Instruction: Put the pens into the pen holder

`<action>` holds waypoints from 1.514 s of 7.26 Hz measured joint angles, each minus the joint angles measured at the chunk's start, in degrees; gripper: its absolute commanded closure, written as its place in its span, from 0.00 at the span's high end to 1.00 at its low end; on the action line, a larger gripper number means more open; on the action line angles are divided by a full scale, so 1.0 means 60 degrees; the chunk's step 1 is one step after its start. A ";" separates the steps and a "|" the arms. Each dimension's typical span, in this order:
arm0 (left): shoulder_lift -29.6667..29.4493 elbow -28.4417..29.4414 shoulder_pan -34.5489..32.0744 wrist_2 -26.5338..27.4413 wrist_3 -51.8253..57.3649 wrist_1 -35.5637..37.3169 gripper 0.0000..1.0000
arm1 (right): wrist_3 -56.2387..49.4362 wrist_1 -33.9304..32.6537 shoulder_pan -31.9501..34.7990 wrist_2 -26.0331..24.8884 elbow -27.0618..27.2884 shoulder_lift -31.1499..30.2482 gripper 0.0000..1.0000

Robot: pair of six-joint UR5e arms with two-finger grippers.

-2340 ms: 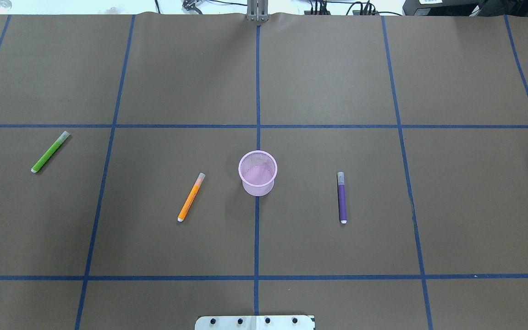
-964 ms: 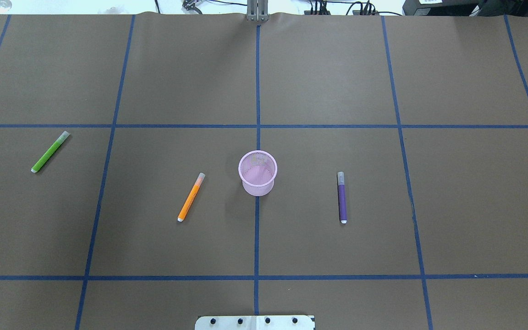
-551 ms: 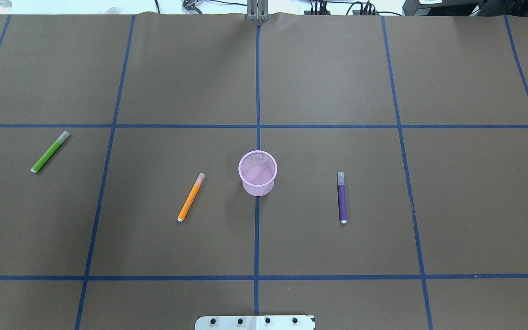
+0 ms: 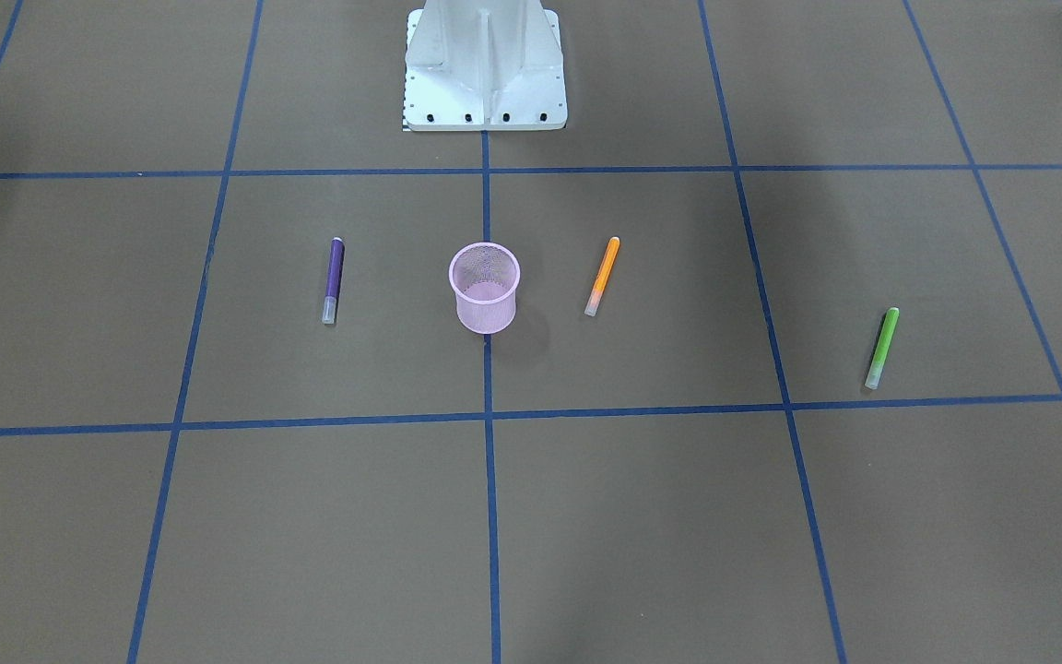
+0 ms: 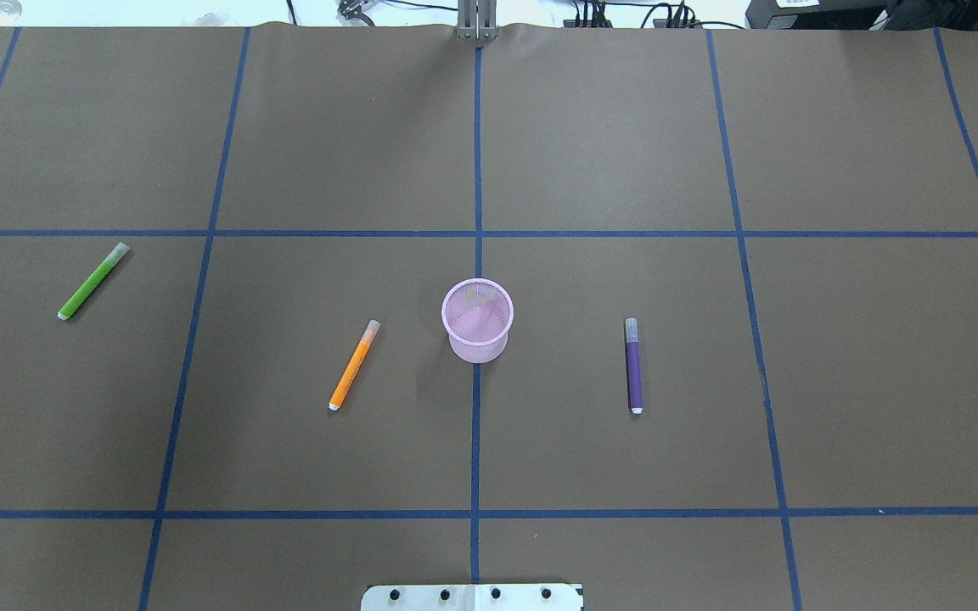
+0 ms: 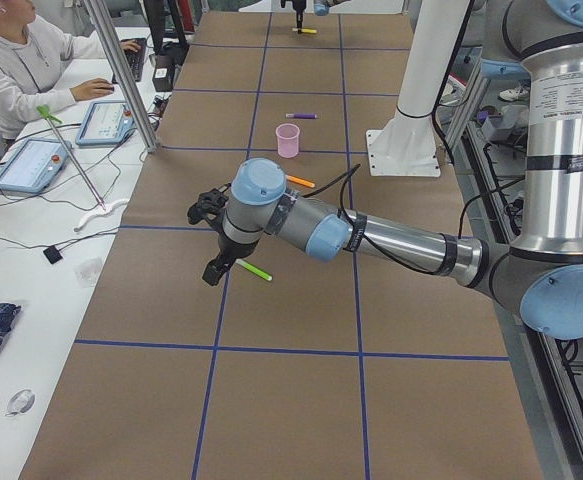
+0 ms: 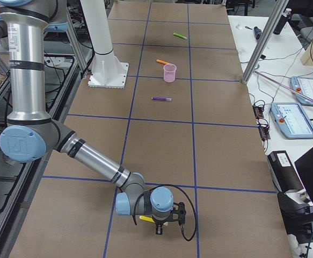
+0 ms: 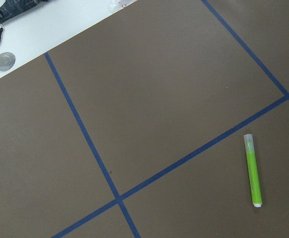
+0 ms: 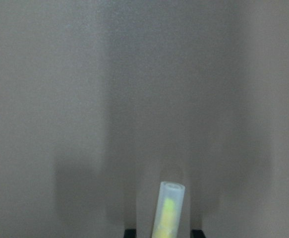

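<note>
The pink mesh pen holder (image 5: 478, 321) stands upright at the table's middle. The orange pen (image 5: 354, 365) lies to its left and the purple pen (image 5: 633, 366) to its right. The green pen (image 5: 94, 281) lies far left and shows in the left wrist view (image 8: 253, 170). My left gripper (image 6: 203, 245) hovers just beside it; I cannot tell its state. The yellow pen (image 7: 145, 219) lies at the table's far right end, under my right gripper (image 7: 160, 228). Its pale cap shows small at the bottom of the right wrist view (image 9: 170, 210). I cannot tell that gripper's state either.
The robot's white base (image 4: 485, 69) stands at the table's near edge. Blue tape lines grid the brown table. An operator (image 6: 11, 60) sits at a side desk with tablets, beyond a metal post (image 6: 121, 70). A folded umbrella (image 8: 15, 12) lies off the table.
</note>
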 measured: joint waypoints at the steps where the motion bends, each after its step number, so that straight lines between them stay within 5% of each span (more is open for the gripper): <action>1: 0.0021 -0.0004 -0.0002 -0.0036 0.0001 0.0000 1.00 | 0.0006 0.0006 -0.0006 -0.0003 0.0035 0.0000 0.00; 4: 0.0040 -0.0002 0.0002 -0.0068 -0.0004 0.0000 1.00 | -0.0018 0.0024 -0.0004 0.0050 0.0971 0.0029 0.00; 7: 0.0002 0.0002 0.0024 -0.0211 0.0008 -0.0137 1.00 | 0.0038 0.0118 -0.0044 0.0641 0.3442 0.0272 0.00; 9: 0.0039 0.0156 0.0206 -0.0951 -0.0018 -0.1026 1.00 | 0.0696 0.1023 -0.0428 0.1090 0.4371 0.0626 0.00; 11: -0.0096 0.0190 0.1191 -0.1418 -0.0045 -0.1346 1.00 | 0.3149 0.2751 -0.1234 0.1000 0.5107 0.0988 0.00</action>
